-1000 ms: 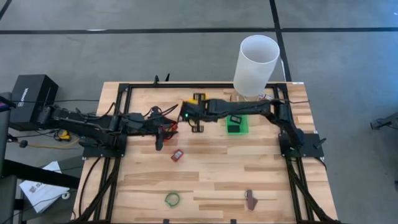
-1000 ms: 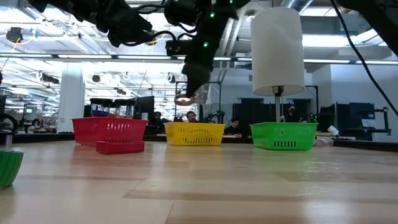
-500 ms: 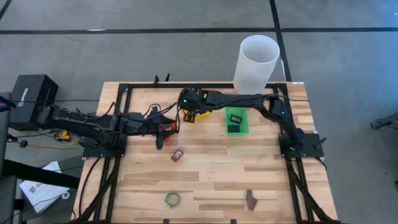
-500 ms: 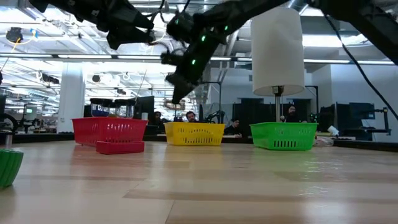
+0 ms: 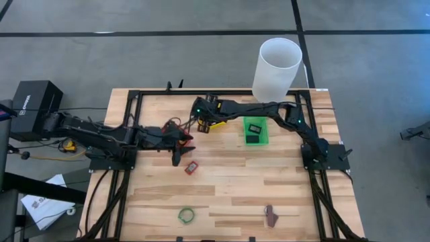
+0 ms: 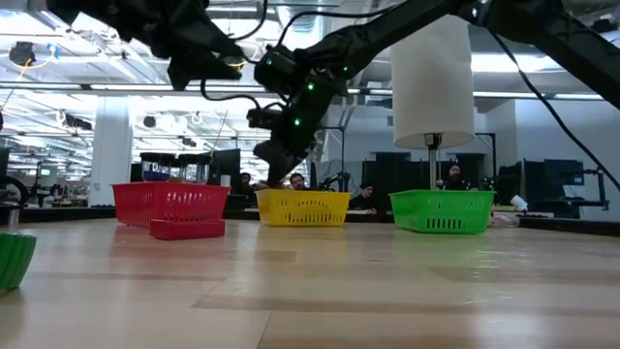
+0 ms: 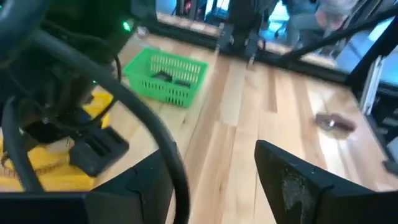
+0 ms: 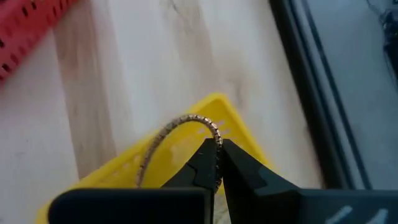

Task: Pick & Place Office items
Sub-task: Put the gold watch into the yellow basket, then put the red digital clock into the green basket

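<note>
The right gripper [image 8: 217, 163] pinches a thin beaded ring [image 8: 180, 134] above the yellow bin [image 8: 236, 134]. The left gripper [image 7: 214, 171] hangs with its fingers spread over the table [image 5: 235, 181].

A pale wooden tabletop [image 5: 228, 181] of butcher-block planks, edged by a black frame [image 5: 134, 101], carries the things. Along its far side stand a red bin [image 6: 170, 202], a yellow bin [image 6: 302, 207] and a green bin [image 5: 255, 131] with dark pieces inside. A red block [image 5: 191, 167] lies near the middle. Toward the near edge lie a green ring [image 5: 186, 215] and, well apart from it, a brown clip [image 5: 271, 214].
</note>
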Robot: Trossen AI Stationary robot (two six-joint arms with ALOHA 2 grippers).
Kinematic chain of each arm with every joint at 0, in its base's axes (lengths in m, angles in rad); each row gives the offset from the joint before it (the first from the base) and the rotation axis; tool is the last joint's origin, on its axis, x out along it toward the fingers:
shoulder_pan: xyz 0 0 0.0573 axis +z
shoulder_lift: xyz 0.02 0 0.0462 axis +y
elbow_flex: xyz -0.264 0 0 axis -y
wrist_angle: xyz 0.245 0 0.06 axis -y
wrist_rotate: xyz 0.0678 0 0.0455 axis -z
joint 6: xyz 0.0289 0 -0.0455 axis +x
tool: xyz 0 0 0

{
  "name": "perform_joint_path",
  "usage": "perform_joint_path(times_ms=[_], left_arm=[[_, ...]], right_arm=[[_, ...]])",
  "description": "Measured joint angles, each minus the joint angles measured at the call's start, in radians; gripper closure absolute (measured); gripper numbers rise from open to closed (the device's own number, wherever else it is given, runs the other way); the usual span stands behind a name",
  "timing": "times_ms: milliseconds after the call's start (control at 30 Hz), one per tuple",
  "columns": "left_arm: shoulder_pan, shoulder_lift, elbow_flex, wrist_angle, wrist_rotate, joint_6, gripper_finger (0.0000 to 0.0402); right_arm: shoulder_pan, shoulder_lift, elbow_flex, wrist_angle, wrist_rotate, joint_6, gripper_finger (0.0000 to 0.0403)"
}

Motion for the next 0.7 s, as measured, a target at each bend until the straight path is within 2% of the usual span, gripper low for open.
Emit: perform_joint_path(times_ms=[133,233,433,600,700], left_arm=[[-0.016,0.015,0.000,0.005,-0.009,0.001,0.0189],[-0.028,0.016,0.000,0.008,-0.014,0.001,0.0189],[-0.049,0.013,0.000,0.003,0.000,0.000,0.0189],[-0.064,0.013,0.000,0.005,-0.002,0.000,0.0189],[-0.070,0.013,0.000,0.007,0.002,0.000,0.0189]], right_arm=[[-0.005,0.002,-0.002,-0.025,-0.003,0.094,0.0391],[-0.009,0.002,-0.002,-0.057,-0.006,0.095,0.0381],[0.013,0.002,-0.002,-0.051,-0.005,-0.009,0.0333],[0.031,0.002,-0.002,-0.060,0.086,0.009,0.0292],[0.045,-0.007,-0.002,-0.063,0.100,0.011,0.0276]])
